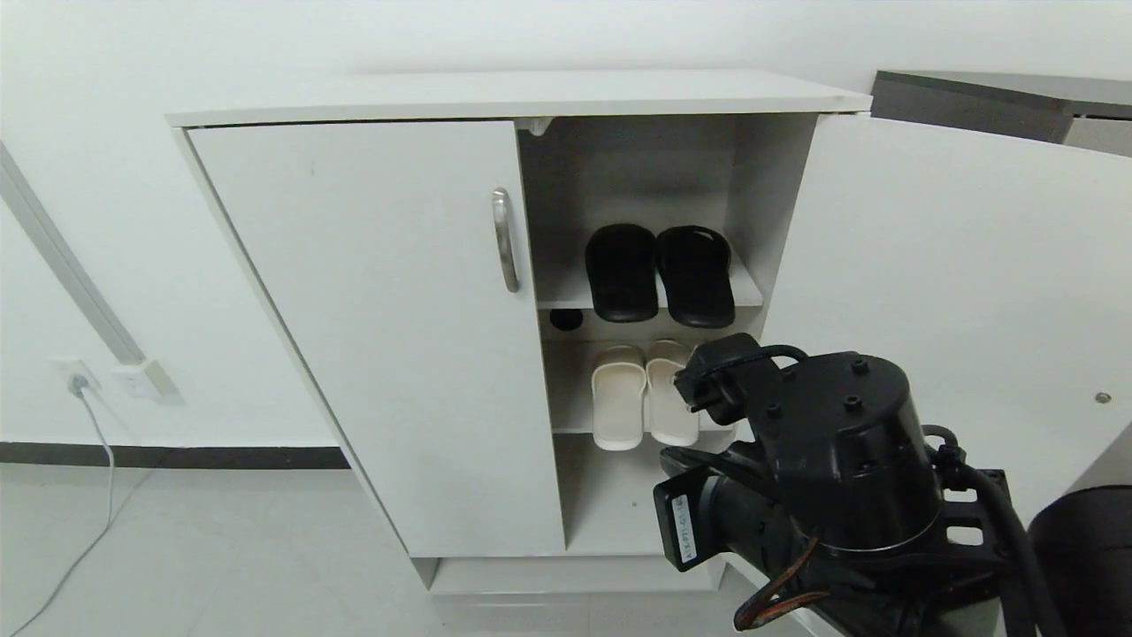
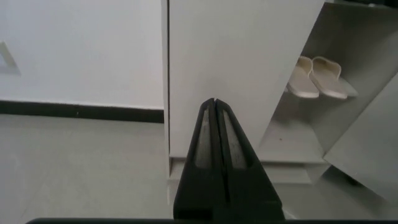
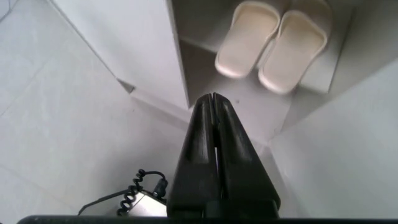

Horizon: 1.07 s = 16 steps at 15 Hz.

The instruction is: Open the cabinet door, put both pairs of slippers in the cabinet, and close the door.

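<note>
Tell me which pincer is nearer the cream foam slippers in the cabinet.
Right. The right pincer hangs close in front of the cream foam slippers; the left pincer sits farther back and to the side, facing the closed white cabinet door.

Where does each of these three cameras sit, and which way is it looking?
Head view: on the robot's head, facing forward and down at the cabinet with its right door open, black slippers above white slippers; the right arm shows low right.
Left wrist view: on the left wrist, looking along the shut left claw toward the closed door.
Right wrist view: on the right wrist, looking down past the shut right claw at the white slippers.
Shared: all three show the white slippers.
</note>
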Tool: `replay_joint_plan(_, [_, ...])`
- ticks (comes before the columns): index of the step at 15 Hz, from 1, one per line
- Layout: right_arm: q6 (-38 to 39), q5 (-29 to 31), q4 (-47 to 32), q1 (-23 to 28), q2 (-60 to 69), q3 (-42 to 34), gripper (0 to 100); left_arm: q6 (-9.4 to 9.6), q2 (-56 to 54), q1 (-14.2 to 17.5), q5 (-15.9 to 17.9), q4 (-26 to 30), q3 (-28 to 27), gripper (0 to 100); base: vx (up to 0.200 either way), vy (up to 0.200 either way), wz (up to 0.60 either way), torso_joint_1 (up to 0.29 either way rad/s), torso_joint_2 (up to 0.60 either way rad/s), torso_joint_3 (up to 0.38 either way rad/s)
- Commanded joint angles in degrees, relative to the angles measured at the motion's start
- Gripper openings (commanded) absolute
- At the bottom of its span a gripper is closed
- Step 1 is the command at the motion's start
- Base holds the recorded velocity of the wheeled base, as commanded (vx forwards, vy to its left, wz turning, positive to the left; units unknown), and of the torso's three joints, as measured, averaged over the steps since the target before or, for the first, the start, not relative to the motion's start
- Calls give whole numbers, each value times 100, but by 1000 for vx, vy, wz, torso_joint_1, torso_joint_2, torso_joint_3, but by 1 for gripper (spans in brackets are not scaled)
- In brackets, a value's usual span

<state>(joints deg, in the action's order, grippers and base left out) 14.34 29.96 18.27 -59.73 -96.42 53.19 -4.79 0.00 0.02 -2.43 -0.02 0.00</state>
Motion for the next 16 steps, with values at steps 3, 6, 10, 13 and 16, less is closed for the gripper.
replay_joint_plan(3, [-1,1,1,-3,-26,-28,0,-4,0,6,-4,2,0,0,-200,0,0,2,2,2])
replay_joint_plan(6, [25,-61,168,6,-88,-63,0,13,9,6,5,2,0,0,-200,0,0,4,1,4])
replay_joint_plan(10, [-19,-114,616,304,-440,-133,0,4,0,6,5,2,0,0,0,0,0,0,0,0])
replay_joint_plan(13, [-80,-131,625,348,-545,-133,0,4,0,6,5,-6,0,0,0,0,0,0,0,0])
replay_joint_plan(16, [-98,-131,634,348,-580,-168,0,4,0,6,5,2,0,0,0,0,0,0,0,0])
